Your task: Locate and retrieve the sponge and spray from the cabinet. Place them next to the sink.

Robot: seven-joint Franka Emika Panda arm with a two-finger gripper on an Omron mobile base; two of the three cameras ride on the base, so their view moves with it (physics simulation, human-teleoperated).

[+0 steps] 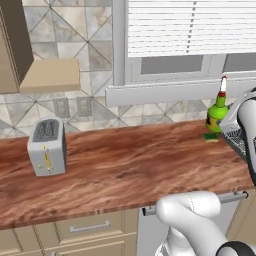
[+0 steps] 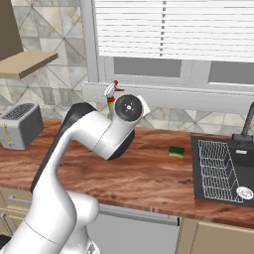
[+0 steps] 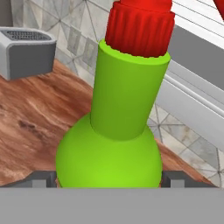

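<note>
The long reddish-brown wood-grain countertop (image 1: pixel 125 165) runs wide and mostly bare from the grey metal two-slot toaster (image 1: pixel 47 146) near its left end across to the dark grey metal sink basin with a wire grid rack (image 2: pixel 221 171) set into its right end. The counter's front edge overhangs tan low drawers with short horizontal handles (image 1: pixel 90 227). Along the back stands a grey patterned tile wall, with a pale grey window sill (image 1: pixel 165 92) jutting out above the counter. The tan wall cabinet's plain side shelf (image 1: pixel 50 76) sticks out high at the left, well above the toaster.

The bright green plastic spray bottle with a red-and-white trigger nozzle (image 1: pixel 218 107) is upright by the back wall, just left of the sink. The small flat sponge with a dark green top and yellow underside (image 2: pixel 176 151) lies flat on the counter near the sink's left rim.

In the hand view the bottle's round green body (image 3: pixel 109 159) sits directly between the two dark finger tips, its neck and red collar rising above; the gripper (image 3: pixel 109 177) stands wide apart, one tip at each flank of the bottle, and contact cannot be made out.

The white arm (image 2: pixel 94 134) rises from the base, bends at the elbow and reaches forward toward the back wall, hand held level at the bottle
</note>
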